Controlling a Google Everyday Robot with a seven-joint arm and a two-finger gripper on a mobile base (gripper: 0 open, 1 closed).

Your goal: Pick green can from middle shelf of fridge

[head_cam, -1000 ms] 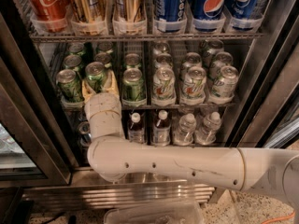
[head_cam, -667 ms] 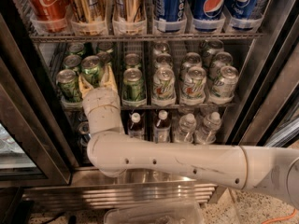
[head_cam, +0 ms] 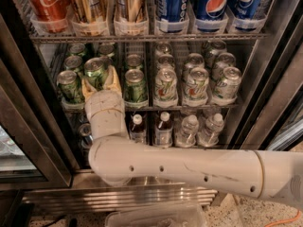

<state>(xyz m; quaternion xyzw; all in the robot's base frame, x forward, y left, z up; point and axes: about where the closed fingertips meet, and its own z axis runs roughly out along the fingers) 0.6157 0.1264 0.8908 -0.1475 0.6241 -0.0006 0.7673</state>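
The fridge (head_cam: 28,126) stands open in front of me. Its middle shelf (head_cam: 189,108) holds rows of cans. My gripper (head_cam: 100,81) reaches into the left part of that shelf, with its tan fingers (head_cam: 114,79) on either side of a green can (head_cam: 95,70). The gripper is shut on this can and holds it slightly raised and tilted between the lanes. More green cans stand beside it at the left (head_cam: 69,85) and right (head_cam: 135,85), with others behind. My white arm (head_cam: 189,167) crosses the lower part of the view and hides part of the bottom shelf.
White cans with green-red print (head_cam: 195,83) fill the shelf's right half. The shelf above holds a red cola can (head_cam: 45,1), gold cans (head_cam: 87,4) and blue Pepsi cans (head_cam: 213,1). Small bottles (head_cam: 163,129) stand below. A clear plastic container (head_cam: 151,217) lies on the floor.
The gripper and the green can between its fingers have shifted slightly upward in the shelf. The other cans have not moved.
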